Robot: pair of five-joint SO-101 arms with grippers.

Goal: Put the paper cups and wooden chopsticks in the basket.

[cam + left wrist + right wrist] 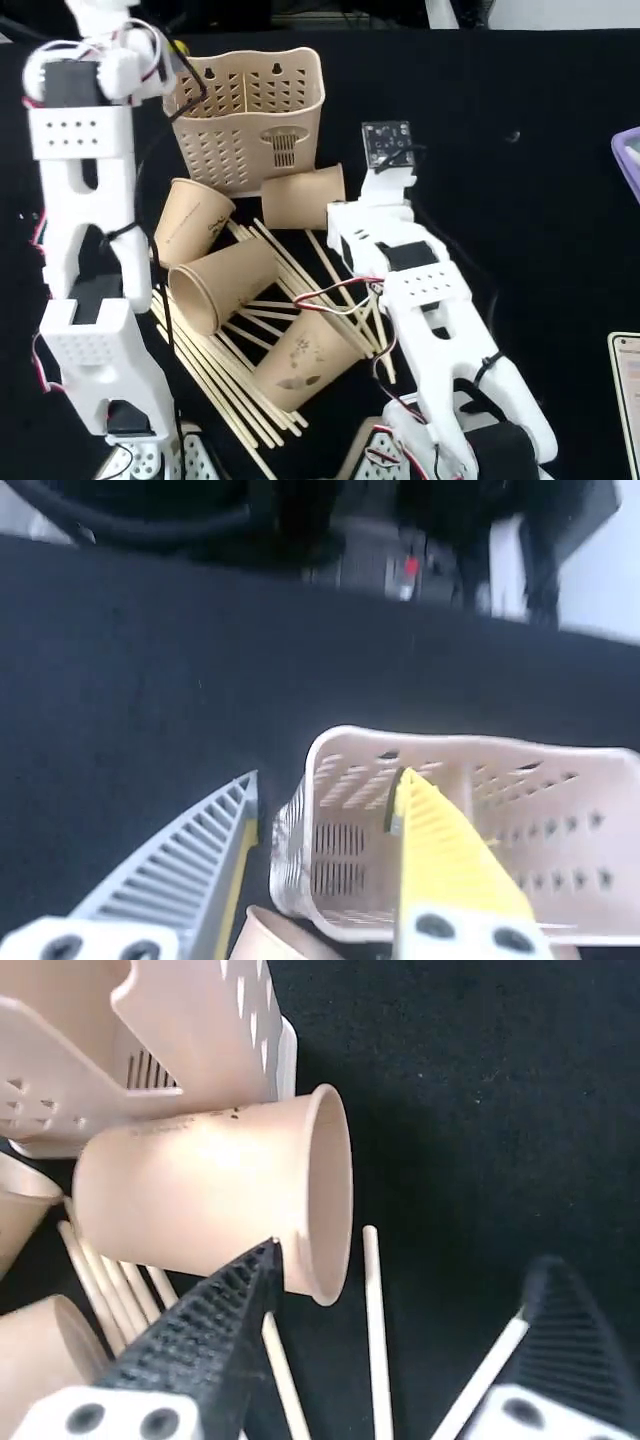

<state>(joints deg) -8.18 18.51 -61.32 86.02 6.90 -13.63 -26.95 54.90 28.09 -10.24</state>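
Observation:
The beige perforated basket (250,115) stands upright at the back of the black table. Several paper cups lie on their sides in front of it: one (303,197) against the basket, one (190,220) left of it, one (222,283) and one (305,360) nearer. Wooden chopsticks (260,330) lie scattered under and between them. My left gripper (328,775) is open above the basket's (480,810) left rim, holding nothing. My right gripper (410,1255) is open just off the rim of the cup (210,1200) beside the basket (190,1030), over loose chopsticks (375,1320).
A purple container (630,160) sits at the table's right edge, with a card (628,385) nearer the front. The right arm (420,290) stretches over the chopsticks' right side. Bare black table lies right of the basket.

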